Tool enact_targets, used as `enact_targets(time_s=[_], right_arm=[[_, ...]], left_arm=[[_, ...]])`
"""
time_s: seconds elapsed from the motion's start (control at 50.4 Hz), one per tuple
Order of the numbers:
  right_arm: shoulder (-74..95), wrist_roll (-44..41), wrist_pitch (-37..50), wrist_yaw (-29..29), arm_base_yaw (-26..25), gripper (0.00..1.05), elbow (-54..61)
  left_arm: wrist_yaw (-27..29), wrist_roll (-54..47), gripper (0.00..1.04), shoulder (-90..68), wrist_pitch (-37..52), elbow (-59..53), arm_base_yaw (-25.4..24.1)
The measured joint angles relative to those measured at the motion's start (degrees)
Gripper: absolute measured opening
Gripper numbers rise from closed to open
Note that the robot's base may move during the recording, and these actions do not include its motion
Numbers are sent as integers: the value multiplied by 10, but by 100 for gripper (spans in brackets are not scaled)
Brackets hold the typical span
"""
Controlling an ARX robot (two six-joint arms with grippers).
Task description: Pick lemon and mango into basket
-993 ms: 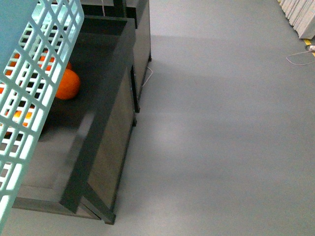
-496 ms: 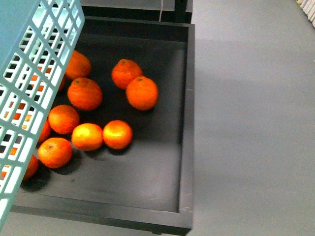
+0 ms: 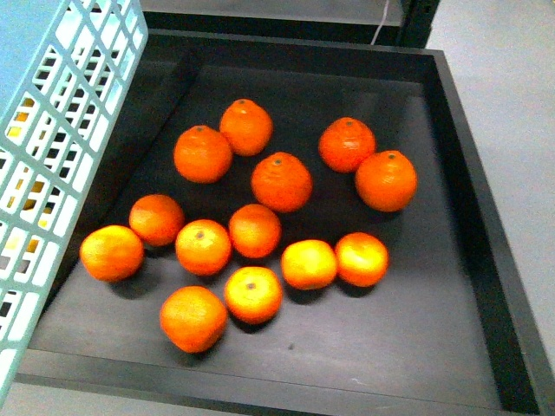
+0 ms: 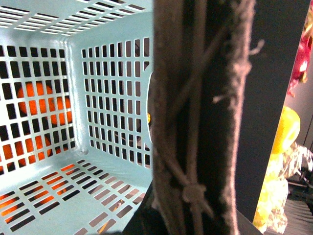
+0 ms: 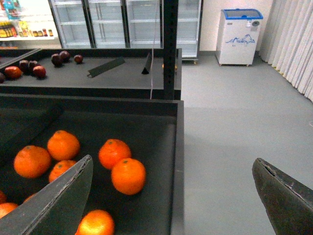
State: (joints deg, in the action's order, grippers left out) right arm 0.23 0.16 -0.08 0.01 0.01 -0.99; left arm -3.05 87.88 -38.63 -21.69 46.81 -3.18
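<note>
Tray [image 3: 390, 347] of tangerines [image 3: 282, 182] has swung fully into view beside the basket [image 3: 65, 130]; right gripper [image 5: 173, 196] gapes wide, left gripper's state unclear.

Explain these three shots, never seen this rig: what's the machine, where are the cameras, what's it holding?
It is a robot with two arms, each ending in a pincer. The front view comes from a camera on its body: a black tray of tangerines, with a turquoise basket close to the camera at the left edge. The left wrist camera looks into that basket, just behind its brown handle. What shows of the inside is empty, and the left pincer itself cannot be made out. The right wrist camera shows the right pincer open, holding nothing, above the tray.
</note>
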Motion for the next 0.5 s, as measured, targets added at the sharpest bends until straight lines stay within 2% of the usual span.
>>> enact_targets(time_s=[0.496], right_arm=[[0, 0, 0, 0, 0, 96, 0]], left_arm=[[0, 0, 4, 0, 0, 0, 0]])
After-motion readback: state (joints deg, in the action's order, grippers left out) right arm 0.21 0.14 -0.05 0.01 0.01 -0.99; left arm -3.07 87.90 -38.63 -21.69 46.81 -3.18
